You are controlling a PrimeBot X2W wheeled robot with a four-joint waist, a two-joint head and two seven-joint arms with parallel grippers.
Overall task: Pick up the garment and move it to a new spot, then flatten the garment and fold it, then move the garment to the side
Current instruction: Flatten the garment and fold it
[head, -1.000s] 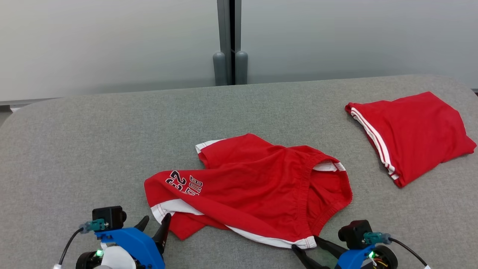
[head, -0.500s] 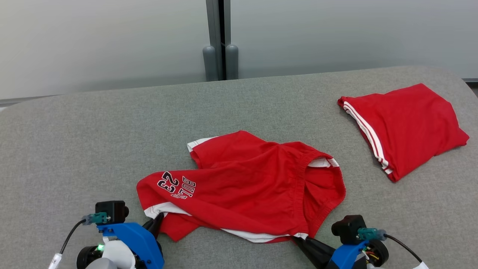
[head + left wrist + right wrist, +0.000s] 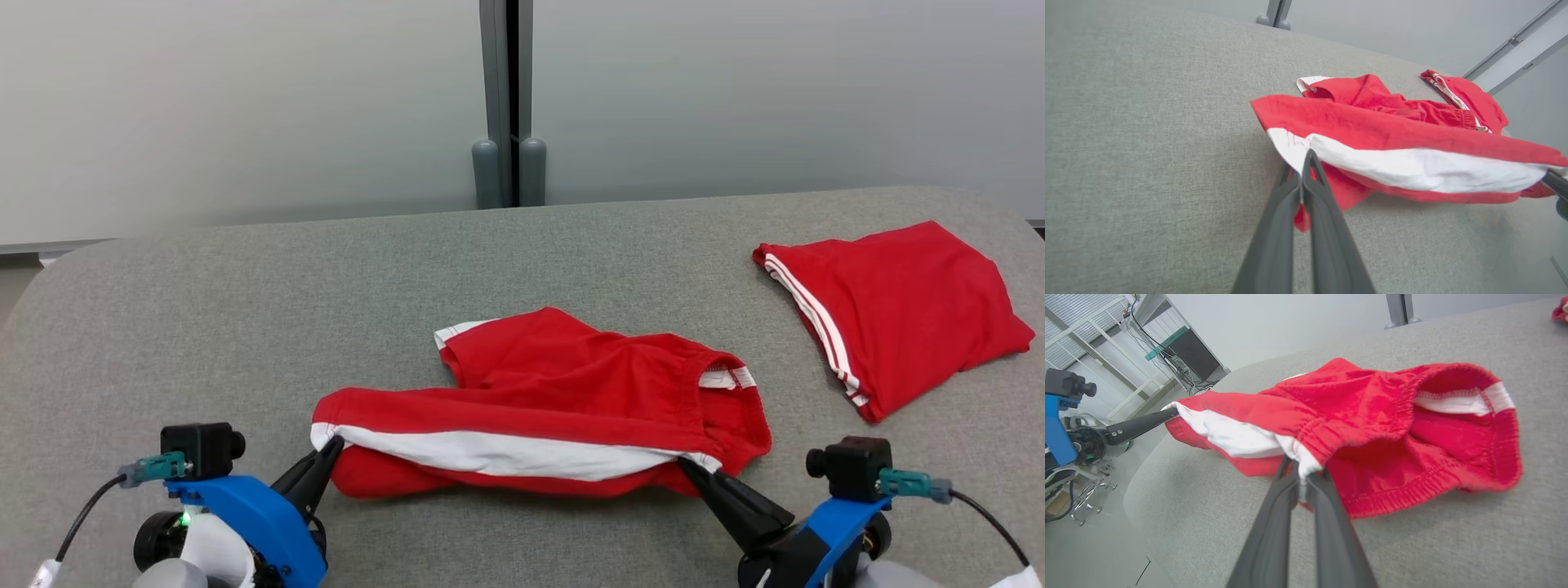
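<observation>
The garment (image 3: 571,384) is a pair of red shorts with white side stripes, lying crumpled at the middle of the grey table. Its near edge is lifted and stretched into a taut white band (image 3: 506,453) between both grippers. My left gripper (image 3: 331,447) is shut on the garment's left corner (image 3: 1294,143). My right gripper (image 3: 684,464) is shut on the waistband corner (image 3: 1302,457) at the right. The elastic waist opening (image 3: 1457,404) faces right in the right wrist view. In that same view, the left gripper's fingers (image 3: 1143,424) hold the far end.
A second red garment (image 3: 894,310) with white stripes lies folded at the table's back right. The table (image 3: 245,327) is covered in grey fabric, with rounded corners. A grey post (image 3: 508,106) stands behind the far edge against pale panels.
Both grippers closed on the garment's near edge and lifted it, pulling the side stripe taut and hiding the printed number. The camera view also shifted.
</observation>
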